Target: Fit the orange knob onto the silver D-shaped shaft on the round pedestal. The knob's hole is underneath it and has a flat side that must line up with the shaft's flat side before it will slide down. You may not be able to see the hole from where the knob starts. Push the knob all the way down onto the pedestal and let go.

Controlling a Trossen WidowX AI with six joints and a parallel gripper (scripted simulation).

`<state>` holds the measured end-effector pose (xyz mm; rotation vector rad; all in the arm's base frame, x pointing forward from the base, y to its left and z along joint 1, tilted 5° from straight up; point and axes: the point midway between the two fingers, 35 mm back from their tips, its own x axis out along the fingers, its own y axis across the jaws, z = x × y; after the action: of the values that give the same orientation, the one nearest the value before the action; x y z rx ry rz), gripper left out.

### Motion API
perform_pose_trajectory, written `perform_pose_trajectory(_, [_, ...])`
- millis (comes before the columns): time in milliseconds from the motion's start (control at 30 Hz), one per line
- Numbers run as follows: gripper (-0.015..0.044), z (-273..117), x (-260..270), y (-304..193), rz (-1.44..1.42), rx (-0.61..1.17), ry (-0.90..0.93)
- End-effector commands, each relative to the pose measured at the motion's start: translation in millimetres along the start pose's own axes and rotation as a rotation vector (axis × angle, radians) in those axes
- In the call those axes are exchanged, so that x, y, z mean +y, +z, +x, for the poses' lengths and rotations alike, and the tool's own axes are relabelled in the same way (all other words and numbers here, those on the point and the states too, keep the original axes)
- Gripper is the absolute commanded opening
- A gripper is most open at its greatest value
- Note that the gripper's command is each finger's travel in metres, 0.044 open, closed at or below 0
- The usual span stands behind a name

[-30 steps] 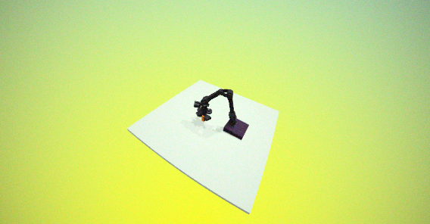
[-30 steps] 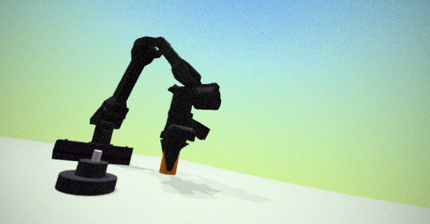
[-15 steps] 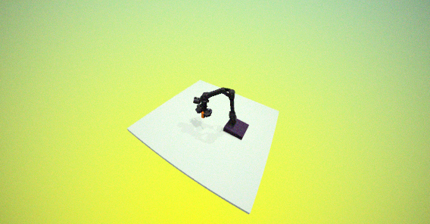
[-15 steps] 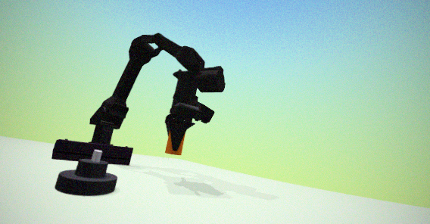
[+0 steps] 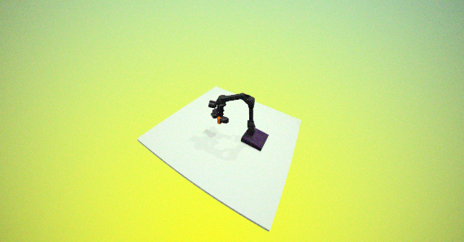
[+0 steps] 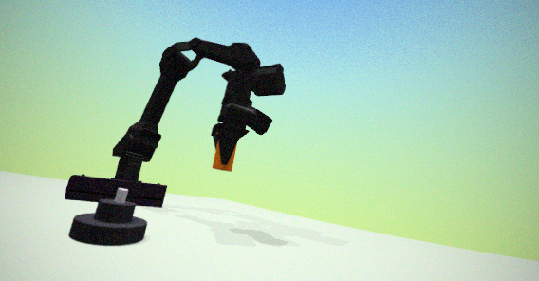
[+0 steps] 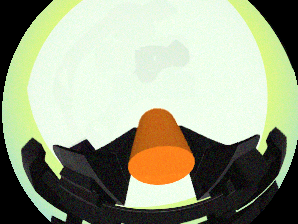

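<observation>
The orange knob is a smooth, slightly tapered cylinder, held roughly upright in the air. My gripper is shut on it, with a finger on either side. The knob's underside and hole are hidden. In the exterior view, the dark round pedestal stands on the white surface at the lower left. Its short silver shaft points up; its flat side cannot be made out. The held knob is higher and to the right of the shaft in that view. The wrist view shows no pedestal.
The arm's dark base stands behind the pedestal in the exterior view. The white table top carries the arm's shadow. No pedestal can be made out in the top view.
</observation>
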<state>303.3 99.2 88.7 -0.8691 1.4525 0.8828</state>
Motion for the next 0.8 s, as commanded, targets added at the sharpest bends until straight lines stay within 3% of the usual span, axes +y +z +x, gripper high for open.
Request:
perform_pose_trajectory(0, [0.0000,-16,0,0,-0.004,-0.009,-0.005])
perform_pose_trajectory(767, [0.0000,-9,-37,-36,-0.004,-0.005,-0.009])
